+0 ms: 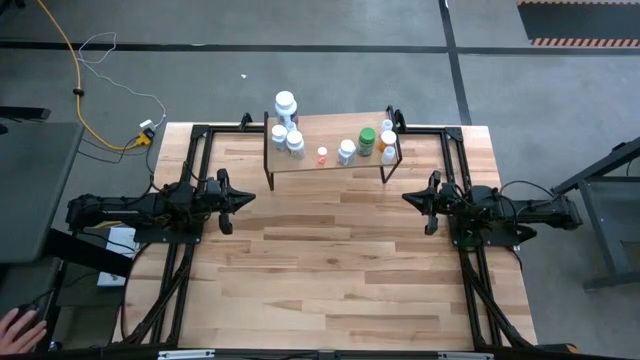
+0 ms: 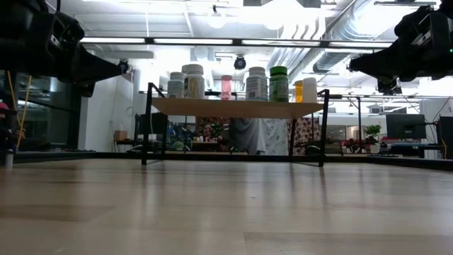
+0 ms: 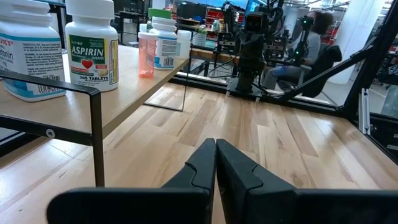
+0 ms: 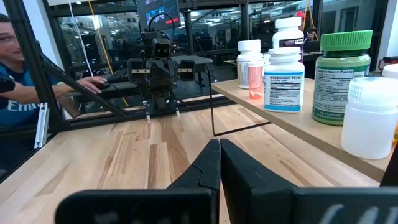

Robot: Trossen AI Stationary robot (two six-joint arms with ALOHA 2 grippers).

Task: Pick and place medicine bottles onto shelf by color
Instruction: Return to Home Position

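The shelf (image 1: 330,165), a small light-wood board on thin black legs, stands at the table's far edge. Several medicine bottles stand upright on it: white ones at its left end (image 1: 286,104), a small pink one (image 1: 322,155), a white one (image 1: 346,150), a green-capped one (image 1: 367,139) and an orange one (image 1: 388,139) at its right end. The row also shows in the low view (image 2: 279,83). My left gripper (image 1: 252,196) hovers shut and empty over the table's left side. My right gripper (image 1: 406,197) hovers shut and empty over the right side.
Black frame rails (image 1: 185,165) run along the table's left and right sides. A person (image 4: 12,62) sits beyond the table's left side, with a hand (image 1: 20,325) at the near left. Bare wood tabletop (image 1: 330,260) lies between the arms and toward the near edge.
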